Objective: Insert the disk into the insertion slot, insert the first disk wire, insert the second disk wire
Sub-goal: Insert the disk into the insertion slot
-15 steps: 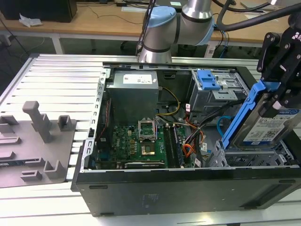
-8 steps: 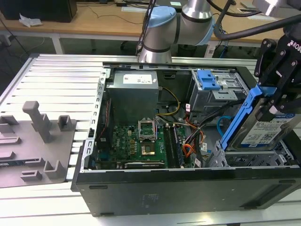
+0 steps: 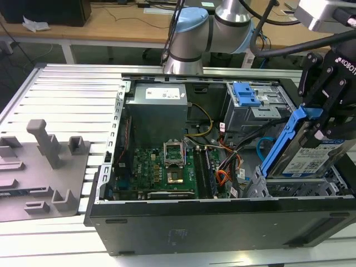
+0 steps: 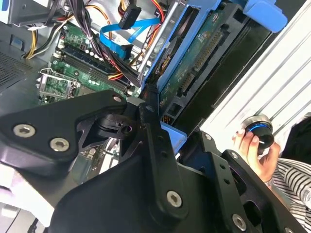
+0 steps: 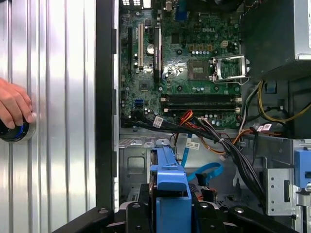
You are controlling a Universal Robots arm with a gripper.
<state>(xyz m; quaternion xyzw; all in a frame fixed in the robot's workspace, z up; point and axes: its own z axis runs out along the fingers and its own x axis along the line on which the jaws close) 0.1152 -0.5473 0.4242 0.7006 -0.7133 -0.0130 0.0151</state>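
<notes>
While the disk is gripped, arm pose: the arm [image 3: 189,33] is bent over the far wall of the open computer case [image 3: 222,225], and its wrist is carried down over the case's near corner at the exterior view's right.
Gripper: the gripper [image 3: 322,119] [image 4: 170,133] [image 5: 170,213] is clenched on the raised end of the disk, its black fingers [image 4: 148,131] pressed to the blue carrier from both sides.
Disk: the disk [image 3: 311,158] [image 4: 194,63] [image 5: 170,182] is held tilted, high end in the gripper, low end sloping down away from it; its green circuit side is turned to the second wrist view.
Insertion slot: the insertion slot [image 3: 289,188] [image 5: 133,165] lies directly beneath the gripper. The disk's low edge is down at its rim; how far it is entered cannot be told.
Blue flat cable: the blue flat cable [image 3: 261,146] [image 4: 126,29] [image 5: 204,172] is seen loose just beyond the disk's low end.
Taller bay: the taller bay [image 3: 247,97], topped by a blue latch, stands beyond the gripper, further into the case.
Hand: a person's hand [image 4: 252,148] [image 5: 14,104] is laid on a round knob [image 4: 260,128] [image 5: 17,132] with a blue ring, outside the case on the ribbed table [image 3: 67,94].
Writing: a white-and-blue label [image 3: 317,156] is borne by the disk, a white sticker [image 3: 165,93] by the grey power supply, white lettering [image 3: 346,64] by the gripper body, and small white tags [image 5: 158,121] by the wire bundle.
</notes>
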